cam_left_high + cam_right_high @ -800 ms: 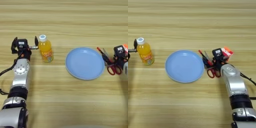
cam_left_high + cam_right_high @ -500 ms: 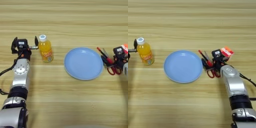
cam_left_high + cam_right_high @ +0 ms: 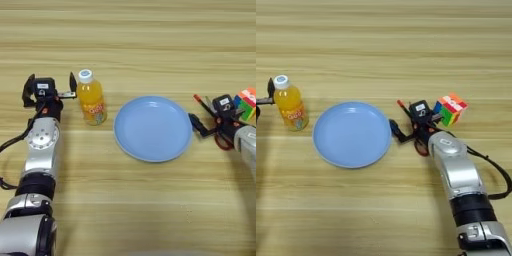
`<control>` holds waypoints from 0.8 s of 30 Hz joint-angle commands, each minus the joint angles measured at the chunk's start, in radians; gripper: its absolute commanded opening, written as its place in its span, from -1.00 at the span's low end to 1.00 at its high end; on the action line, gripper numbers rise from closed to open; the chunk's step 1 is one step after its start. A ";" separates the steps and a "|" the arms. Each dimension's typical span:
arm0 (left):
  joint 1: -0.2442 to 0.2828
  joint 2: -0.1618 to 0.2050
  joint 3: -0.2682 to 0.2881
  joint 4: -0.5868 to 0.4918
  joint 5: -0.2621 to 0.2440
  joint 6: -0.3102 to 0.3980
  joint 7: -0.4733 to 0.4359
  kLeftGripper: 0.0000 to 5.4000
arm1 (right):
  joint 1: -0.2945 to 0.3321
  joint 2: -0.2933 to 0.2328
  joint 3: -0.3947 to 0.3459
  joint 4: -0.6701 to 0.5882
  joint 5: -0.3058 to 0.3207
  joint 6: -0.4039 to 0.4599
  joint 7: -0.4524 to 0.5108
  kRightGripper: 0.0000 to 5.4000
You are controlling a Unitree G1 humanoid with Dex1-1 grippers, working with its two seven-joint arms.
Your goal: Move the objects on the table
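Observation:
An orange-juice bottle (image 3: 91, 100) with a white cap stands upright at the left. My left gripper (image 3: 49, 86) is open just left of it, and its right finger stands just short of the bottle. A round light-blue plate (image 3: 152, 128) lies in the middle of the table (image 3: 130, 45). My right gripper (image 3: 416, 125) is open at the plate's right rim, and its left finger touches that rim. Red-handled scissors (image 3: 420, 147) lie under this gripper. The multicoloured puzzle cube (image 3: 450, 108) sits just right of it.
My left forearm (image 3: 40, 150) runs up the left edge and my right forearm (image 3: 461, 180) comes in from the lower right. Bare wood lies behind and in front of the objects.
The plate has slid left, toward the bottle. My right gripper has moved left with it, still at its right rim. The bottle, cube and left gripper have stayed put.

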 commanded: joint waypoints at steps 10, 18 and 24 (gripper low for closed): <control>-0.001 -0.007 0.019 -0.009 -0.021 -0.006 -0.007 1.00 | -0.040 0.028 -0.140 -0.023 0.051 -0.190 -0.089 0.99; 0.000 -0.006 0.042 -0.023 -0.039 -0.034 0.002 1.00 | -0.106 0.006 -0.287 0.087 0.084 -0.306 -0.215 0.99; 0.000 -0.003 0.053 -0.023 -0.049 -0.051 -0.003 1.00 | -0.154 -0.028 -0.344 0.242 0.060 -0.388 -0.302 0.99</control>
